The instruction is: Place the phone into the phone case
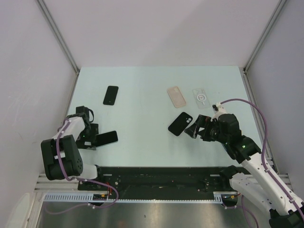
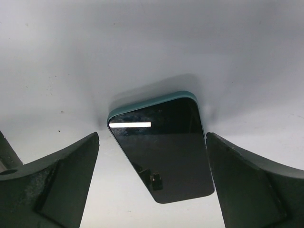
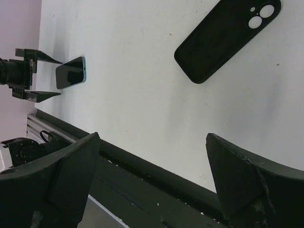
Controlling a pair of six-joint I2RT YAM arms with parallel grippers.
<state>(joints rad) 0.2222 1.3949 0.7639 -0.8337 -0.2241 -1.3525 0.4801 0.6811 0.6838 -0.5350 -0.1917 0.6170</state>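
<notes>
A phone with a dark screen and teal edge (image 2: 161, 152) lies flat on the table, its near end between the open fingers of my left gripper (image 2: 152, 136), touching neither. In the top view this phone (image 1: 107, 137) lies at the near left, just right of the left gripper (image 1: 94, 136). A black phone case (image 1: 180, 123) with camera cut-outs lies mid-table; it also shows in the right wrist view (image 3: 228, 38). My right gripper (image 1: 195, 127) hovers just right of the case, open and empty (image 3: 152, 137).
A second black phone (image 1: 110, 95) lies at the far left. A beige case (image 1: 176, 96) and a clear case (image 1: 201, 98) lie at the far right. The black rail (image 3: 156, 175) runs along the table's near edge.
</notes>
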